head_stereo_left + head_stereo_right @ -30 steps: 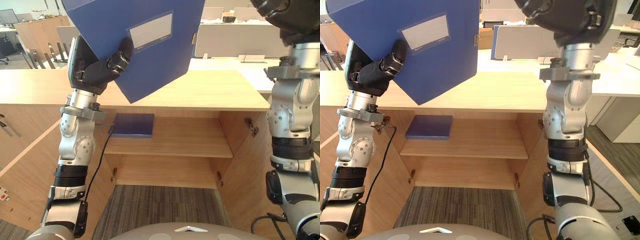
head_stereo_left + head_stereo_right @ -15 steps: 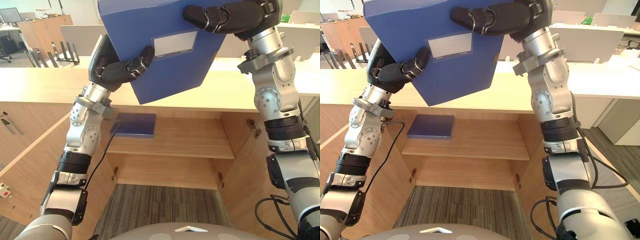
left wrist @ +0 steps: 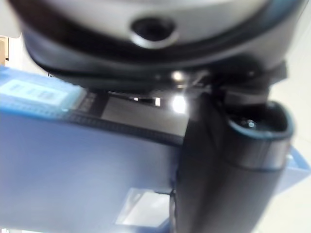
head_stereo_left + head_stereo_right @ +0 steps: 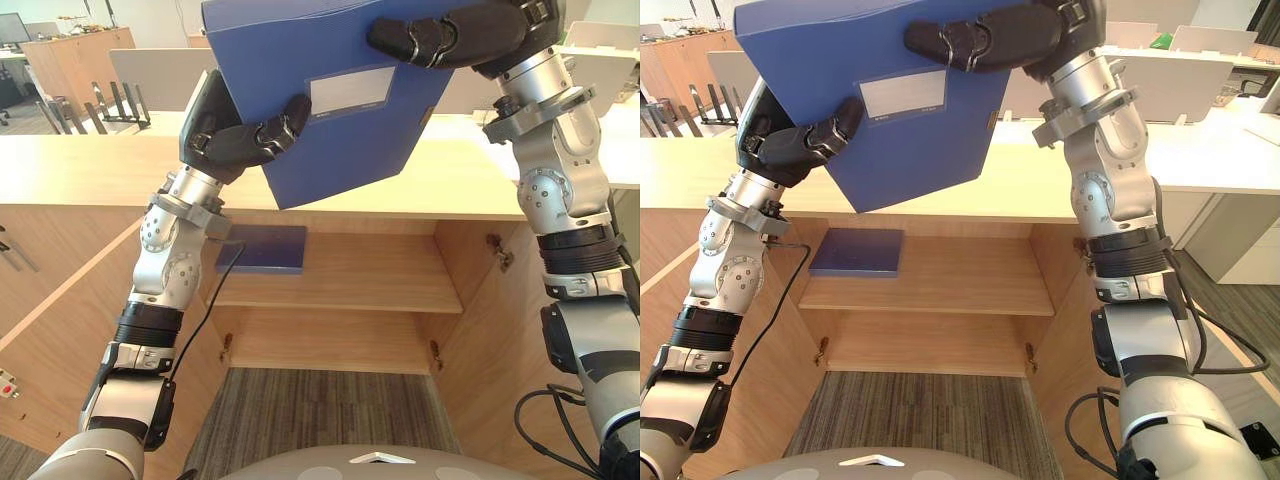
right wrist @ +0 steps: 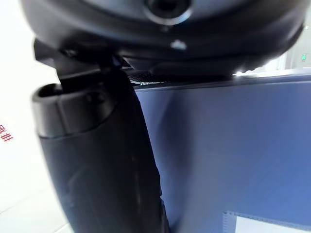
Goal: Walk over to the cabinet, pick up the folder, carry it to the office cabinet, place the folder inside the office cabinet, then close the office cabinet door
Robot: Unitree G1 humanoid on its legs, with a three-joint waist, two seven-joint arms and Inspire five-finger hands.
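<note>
Blue folder point(image 4: 330, 100), raised and tilted in the air above the top of the office cabinet point(image 4: 450, 190), clear of the wood, one corner pointing down toward the cabinet's front edge. White label pocket point(image 4: 350, 92) on the face turned toward the near side.

Left hand point(image 4: 235, 140) clasping the folder's lower left edge, fingers point(image 4: 275, 120) curled over the front face beside the label pocket. Same grasp in the left wrist view: a dark digit point(image 3: 228, 184) laid flat against the blue cover.

Right hand point(image 4: 450, 40) gripping the folder's upper right part, fingers wrapped across the front face near the top edge. In the right wrist view, a dark digit point(image 5: 97, 160) pressed along the blue surface.

Below, cabinet interior open toward the near side: left door point(image 4: 50, 380) swung outward, one wooden shelf point(image 4: 380, 275) at mid height. Flat dark-blue item point(image 4: 263, 248) lying on the left part of that shelf, well below the raised folder and apart from both hands. Striped grey carpet point(image 4: 320, 410) in front of the opening. Pale desks with partition panels point(image 4: 150, 70) on the far side of the cabinet.
</note>
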